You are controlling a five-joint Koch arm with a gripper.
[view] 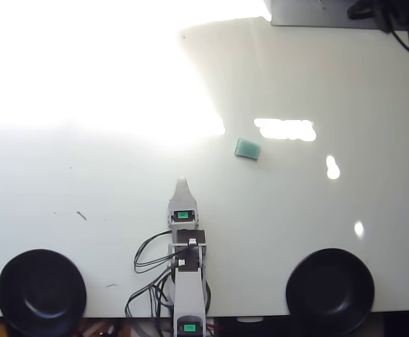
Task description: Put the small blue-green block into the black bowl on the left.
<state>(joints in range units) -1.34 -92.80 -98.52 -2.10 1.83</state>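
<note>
The end effector [182,184] shows just one tip from above, so can't tell if it's open or closed. The small blue-green block [247,148] sits on the white surface [295,203], up and right of it. The black bowl [41,290] is down-left, well apart.

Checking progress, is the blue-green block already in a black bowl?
No, the blue-green block lies on the white table, far from both bowls.

white table [106,196] — teal block [247,148], two black bowls [41,291]
</note>
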